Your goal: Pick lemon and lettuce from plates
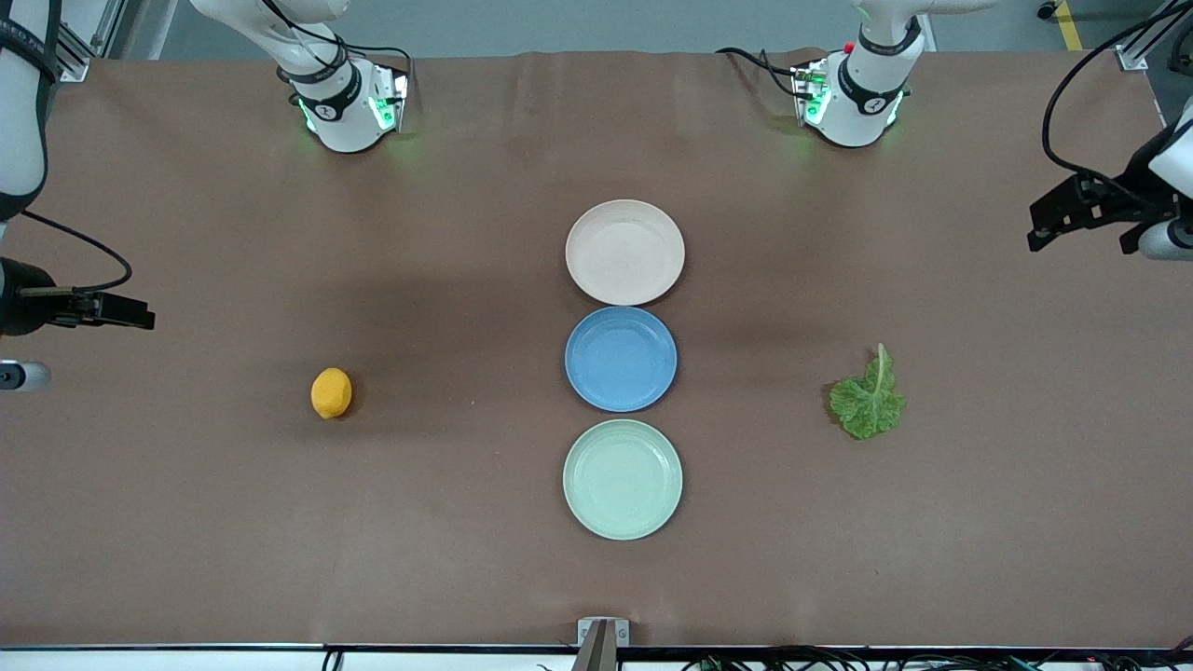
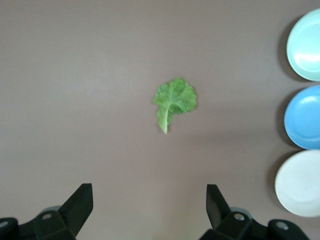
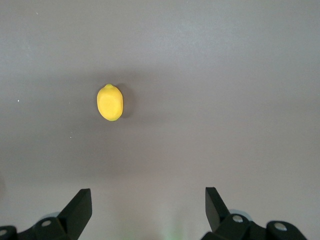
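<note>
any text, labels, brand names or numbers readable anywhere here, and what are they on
None can be read.
Lemon, lettuce, beige-pink plate, blue plate and mint plate: no print on any.
Round dark marks on the two arm bases by the green lights: too small to read.
Left gripper and right gripper, both open: no lettering visible.

Front camera overhead; wrist cameras face table [image 1: 186, 522].

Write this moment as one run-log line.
lemon: on table, off plates | lettuce: on table, off plates | left gripper: open | right gripper: open
</note>
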